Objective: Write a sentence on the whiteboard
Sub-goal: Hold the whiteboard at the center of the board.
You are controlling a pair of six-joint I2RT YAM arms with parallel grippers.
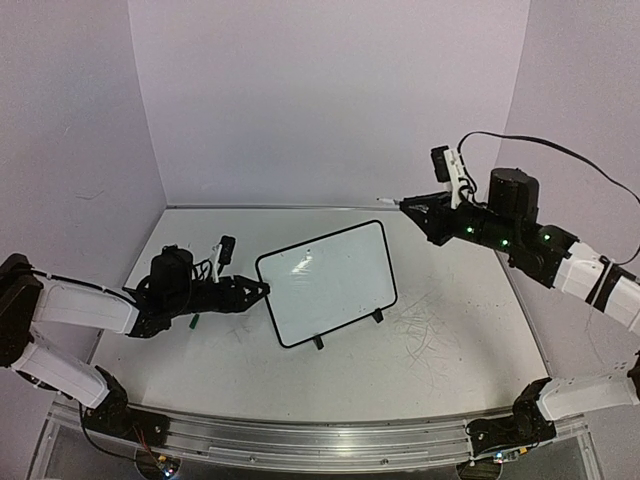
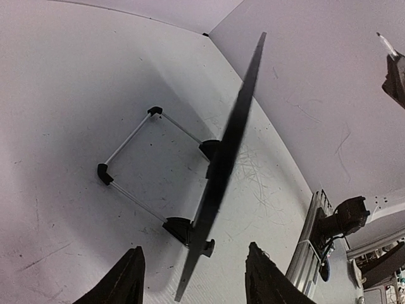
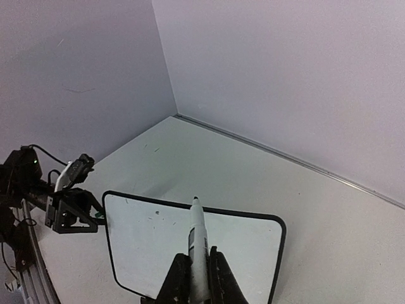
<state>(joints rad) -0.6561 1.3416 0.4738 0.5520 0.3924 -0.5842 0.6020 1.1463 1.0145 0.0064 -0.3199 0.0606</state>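
Note:
The whiteboard point(image 1: 325, 282) stands tilted on two small black feet at mid-table, its face blank. My left gripper point(image 1: 262, 290) is at the board's left edge. In the left wrist view the board point(image 2: 228, 158) shows edge-on between the spread fingers of this gripper point(image 2: 195, 248), and neither finger touches it. My right gripper point(image 1: 415, 207) hovers high up in front of the board's right side, shut on a white marker point(image 1: 392, 203) that points left. In the right wrist view the marker point(image 3: 197, 231) sticks out of the gripper point(image 3: 199, 254), tip over the board's point(image 3: 152, 247) top edge.
The board's wire prop frame point(image 2: 136, 136) rests on the table behind it. Old pen scribbles point(image 1: 425, 320) mark the tabletop right of the board. A metal rail point(image 1: 300, 445) runs along the near edge. Walls close the table at the back and both sides.

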